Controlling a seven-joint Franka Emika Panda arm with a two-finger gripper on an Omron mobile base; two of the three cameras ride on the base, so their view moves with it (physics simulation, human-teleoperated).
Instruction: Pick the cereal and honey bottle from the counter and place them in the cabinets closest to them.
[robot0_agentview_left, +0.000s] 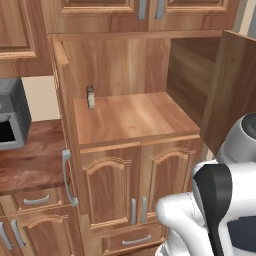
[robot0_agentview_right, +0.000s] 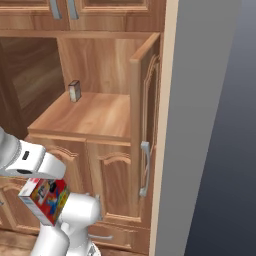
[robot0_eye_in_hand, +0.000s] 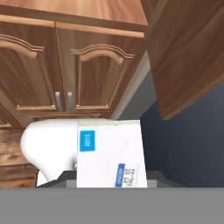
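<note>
Cereal (robot0_agentview_right: 46, 199) is held in the fingers (robot0_agentview_right: 37, 181), which are closed on the box; the hand sits low, in front of the lower cabinet doors. In the hand view the box's white face (robot0_eye_in_hand: 109, 153) rises directly ahead of the hand. In the right base view the box hangs tilted below the wrist, red print outward.

Target cabinet (robot0_agentview_right: 145, 115) stands open, and its wooden shelf (robot0_agentview_right: 85, 117) lies above and beyond the box. A brownish small box (robot0_agentview_left: 90, 97) stands upright at the shelf's rear left. The coming move probably requires lifting the cereal above the shelf edge, then advancing it inward, clear of the open door (robot0_agentview_left: 232, 90).
</note>
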